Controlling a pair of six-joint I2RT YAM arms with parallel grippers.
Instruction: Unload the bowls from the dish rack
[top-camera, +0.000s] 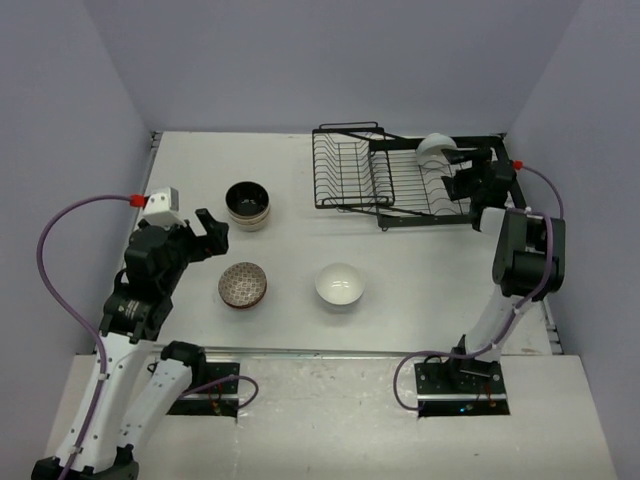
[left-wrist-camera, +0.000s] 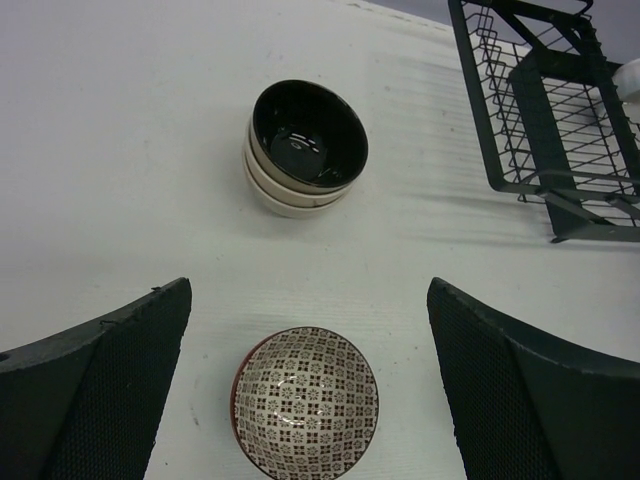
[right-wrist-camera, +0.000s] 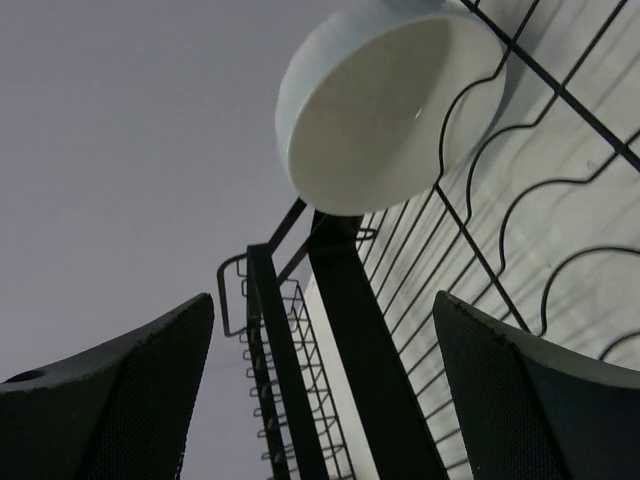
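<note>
Top view, left to right.

- Left gripper (top-camera: 208, 232), left of centre: jaws spread, holding nothing. In its wrist view it hangs above the table (top-camera: 420, 260), with the patterned bowl (left-wrist-camera: 306, 402) low between the fingers (left-wrist-camera: 110, 390) and touching neither.
- Stack (top-camera: 248, 205) of beige bowls with dark insides: upright on the table, just right of the left gripper. The count of bowls is hard to read.
- Patterned bowl, top view: below the stack and apart from it, upright.
- Loose white bowl (top-camera: 340, 285), lower centre: upright on the table, well apart from the rack (top-camera: 350, 170).
- Rack, upper right: basket part looks empty. The wider part carries one racked bowl (top-camera: 435, 150), white, tilted on edge against the wires near the far rail.
- Right gripper (top-camera: 458, 168), over the rack's right end: jaws spread, holding nothing. In its wrist view the racked bowl (right-wrist-camera: 380, 110) sits ahead at top centre, its opening facing the camera, beyond the fingertips (right-wrist-camera: 195, 310) and not yet between them.

Judged step: unloading is near done, and the right arm is approaching the one bowl seen in the rack.

Next move calls for advancing until one finger is inside the rim and one outside, clear of the wavy wires, then closing and lifting straight out of the slot. Risk: a finger snags a wire, or the bowl slips out of a thin rim pinch.
</note>
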